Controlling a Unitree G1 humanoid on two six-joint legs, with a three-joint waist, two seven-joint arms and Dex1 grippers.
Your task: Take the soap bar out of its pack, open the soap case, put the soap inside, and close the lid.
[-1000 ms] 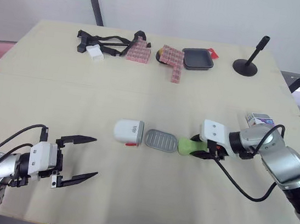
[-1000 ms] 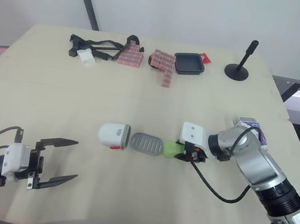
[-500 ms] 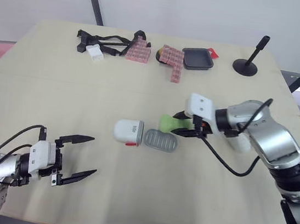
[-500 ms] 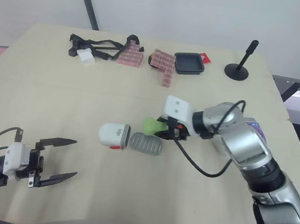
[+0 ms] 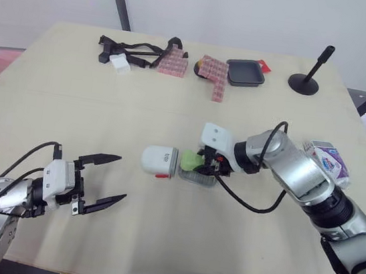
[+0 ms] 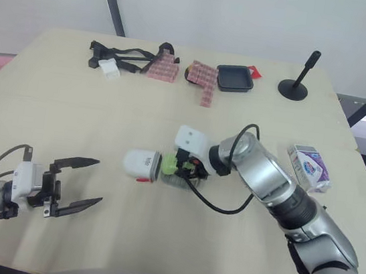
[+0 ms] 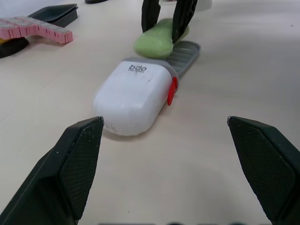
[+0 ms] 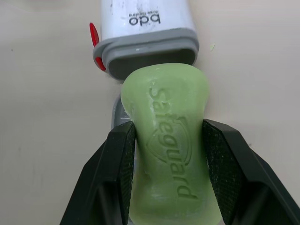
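The white soap case (image 5: 159, 160) lies on its side mid-table, mouth facing right. The gray ribbed tray (image 7: 185, 52) lies against it. The right gripper (image 8: 168, 135) clamps the green Safeguard soap bar (image 8: 171, 159) over the tray, at the case's mouth. The left gripper (image 5: 122, 178) is spread wide at near left, holding nothing.

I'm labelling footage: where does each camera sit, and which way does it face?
Left eye view: head, facing forward and down over the table; left gripper, right gripper show.
Right eye view: beside it, same scene.
Left wrist view: along its open fingers toward the soap case.
Right wrist view: along its fingers gripping the soap.
Wrist views share soap and case.
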